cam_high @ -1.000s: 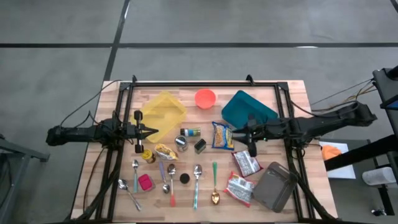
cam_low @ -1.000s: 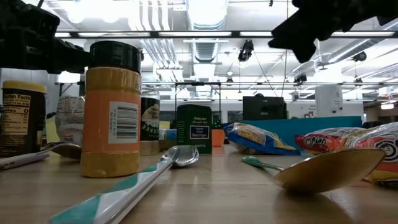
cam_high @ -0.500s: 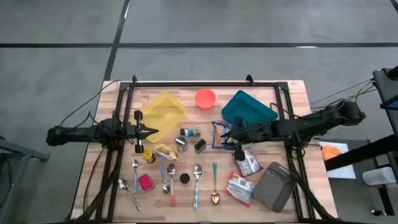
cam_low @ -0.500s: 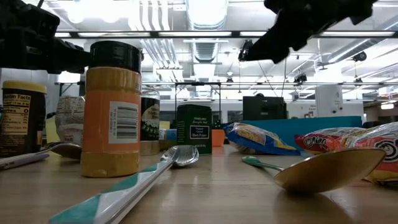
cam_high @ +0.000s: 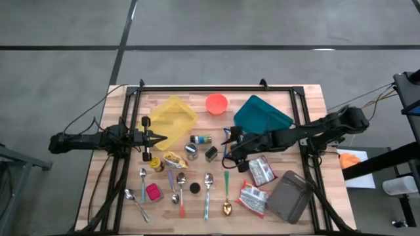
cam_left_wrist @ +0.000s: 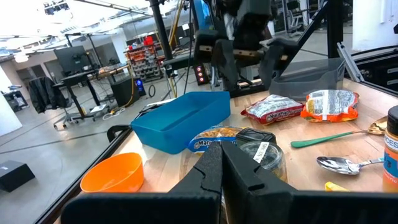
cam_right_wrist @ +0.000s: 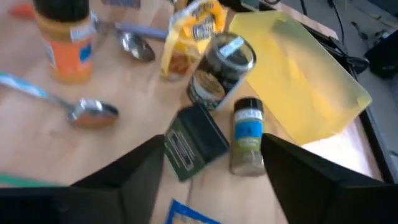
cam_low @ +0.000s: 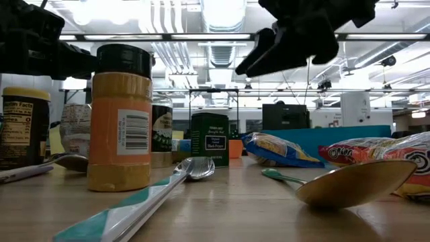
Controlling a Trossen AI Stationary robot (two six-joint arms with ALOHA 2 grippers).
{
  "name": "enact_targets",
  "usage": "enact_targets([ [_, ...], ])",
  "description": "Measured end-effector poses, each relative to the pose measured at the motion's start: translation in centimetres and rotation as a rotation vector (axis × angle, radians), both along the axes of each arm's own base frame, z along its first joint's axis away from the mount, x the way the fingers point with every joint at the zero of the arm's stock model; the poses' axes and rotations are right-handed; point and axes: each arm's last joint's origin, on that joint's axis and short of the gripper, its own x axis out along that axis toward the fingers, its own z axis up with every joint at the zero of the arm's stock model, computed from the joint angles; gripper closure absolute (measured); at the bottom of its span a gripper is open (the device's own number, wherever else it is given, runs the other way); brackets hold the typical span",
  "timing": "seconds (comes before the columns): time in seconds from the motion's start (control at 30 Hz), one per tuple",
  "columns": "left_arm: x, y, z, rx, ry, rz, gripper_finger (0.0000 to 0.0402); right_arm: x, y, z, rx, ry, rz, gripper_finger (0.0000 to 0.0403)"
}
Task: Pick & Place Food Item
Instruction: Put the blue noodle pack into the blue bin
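I count four open containers: a yellow plastic tray (cam_high: 172, 118), a teal bin (cam_high: 262, 113), a grey bin (cam_high: 289, 196) and an orange bowl (cam_high: 216, 103). Near the yellow tray I count five small seasoning jars and tins (cam_high: 191, 151), four crinkly snack packets (cam_high: 261, 172) and about six spoons (cam_high: 208, 179).

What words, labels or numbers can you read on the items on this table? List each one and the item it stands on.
"Facts": brown jar, at the low view's left edge.
"Black Pepper": dark green tin; the line above it is too blurred.
Barcode digits on the orange spice bottle: too small.
Snack bags and the blue-labelled spice jar: print unreadable.
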Motion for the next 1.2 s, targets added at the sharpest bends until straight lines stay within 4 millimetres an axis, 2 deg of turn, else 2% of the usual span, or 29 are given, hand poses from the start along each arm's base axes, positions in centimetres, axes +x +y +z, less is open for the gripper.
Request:
enact_targets([
  [0.13, 0.0, 0.0, 0.0, 0.0, 0.0, 0.0, 0.0401, -0.2, -0.1, -0.4, -0.06, 0.031, 0.026, 0.0077],
  [0.23, 0.0, 0.0, 0.0, 0.0, 0.0, 0.0, 0.0401, -0.1, -0.1, -0.3, -0.056, 0.014, 0.022, 0.0063],
  [0.47, 0.0, 0.0, 0.0, 0.0, 0.001, 0.0, 0.0401, 0.1, -0.5, -0.8, -0.159, 0.027, -0.102, 0.006],
  [0.87, 0.0, 0.0, 0.0, 0.0, 0.001, 0.0, 0.0401, 1.7, -0.1, -4.4, -0.139, 0.151, -0.052, 0.006],
  [1.2, 0.0, 0.0, 0.0, 0.0, 0.001, 0.0, 0.0401, 2.5, 0.0, -6.3, -0.135, 0.259, -0.069, 0.006],
])
